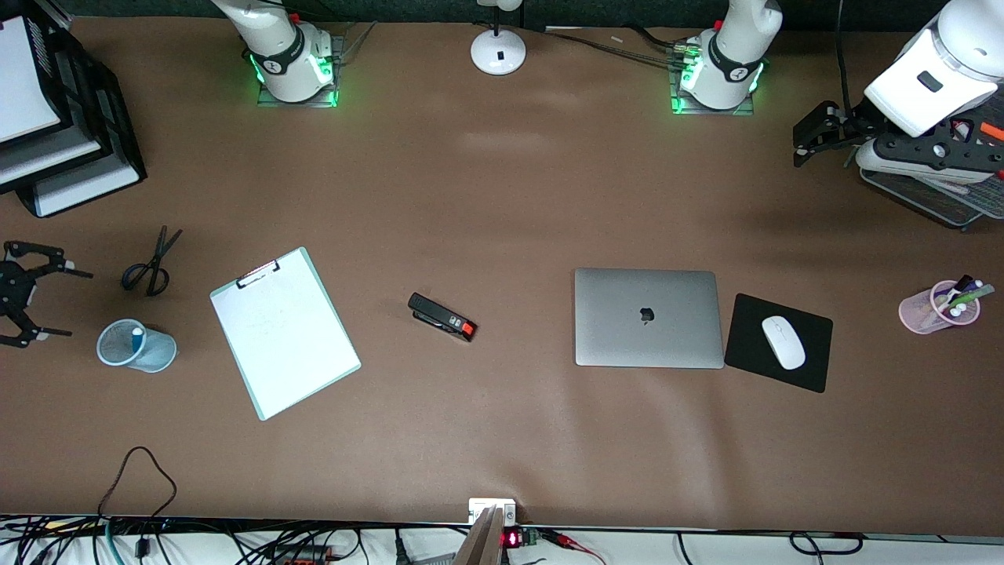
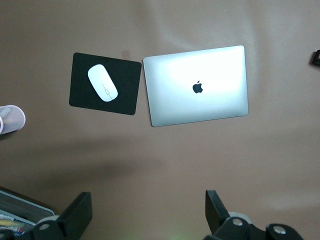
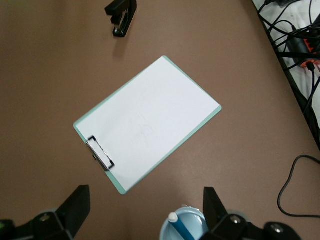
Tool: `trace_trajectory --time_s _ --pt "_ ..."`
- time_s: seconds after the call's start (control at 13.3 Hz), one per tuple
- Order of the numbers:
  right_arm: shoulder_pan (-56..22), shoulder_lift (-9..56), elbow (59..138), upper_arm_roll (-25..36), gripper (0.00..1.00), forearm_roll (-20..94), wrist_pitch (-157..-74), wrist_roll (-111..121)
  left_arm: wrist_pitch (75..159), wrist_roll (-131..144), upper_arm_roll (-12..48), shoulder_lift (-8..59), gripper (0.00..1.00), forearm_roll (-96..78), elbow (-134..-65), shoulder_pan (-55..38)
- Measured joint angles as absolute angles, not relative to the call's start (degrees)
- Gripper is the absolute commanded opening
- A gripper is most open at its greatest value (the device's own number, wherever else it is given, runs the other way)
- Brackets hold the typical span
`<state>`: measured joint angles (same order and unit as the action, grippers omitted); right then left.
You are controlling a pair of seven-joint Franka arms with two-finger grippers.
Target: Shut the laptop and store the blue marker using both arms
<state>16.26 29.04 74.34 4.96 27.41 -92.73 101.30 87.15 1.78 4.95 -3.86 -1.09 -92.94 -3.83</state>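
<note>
The laptop (image 1: 648, 317) lies shut beside the mouse pad (image 1: 778, 342); the blue marker (image 3: 179, 226) stands in the mesh cup (image 1: 135, 346). My left gripper (image 2: 147, 215) and right gripper (image 3: 145, 212) hang open; I'd just keep clear.

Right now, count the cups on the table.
2. A blue mesh cup stands at the right arm's end, beside the clipboard, holding the marker. A pink cup of pens lies at the left arm's end.
</note>
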Motion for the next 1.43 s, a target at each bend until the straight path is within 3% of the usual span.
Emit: trace_trajectory --time_s 0.53,0.9,1.43 --pt "8.37 18.46 78.82 4.74 1.00 22.25 -89.22 65.92 87.15 1.78 4.95 -3.83 1.00 -1.09 -93.07 -3.77" --pt "3.95 16.76 81.14 4.69 1.00 19.22 -89.03 36.07 87.15 1.78 4.95 -3.82 1.00 -1.09 -93.10 -3.75" --pt "-8.91 12.99 81.13 4.43 1.00 -0.34 -81.73 -2.66 87.15 1.78 4.94 -3.81 1.00 -1.09 -93.12 -3.69"
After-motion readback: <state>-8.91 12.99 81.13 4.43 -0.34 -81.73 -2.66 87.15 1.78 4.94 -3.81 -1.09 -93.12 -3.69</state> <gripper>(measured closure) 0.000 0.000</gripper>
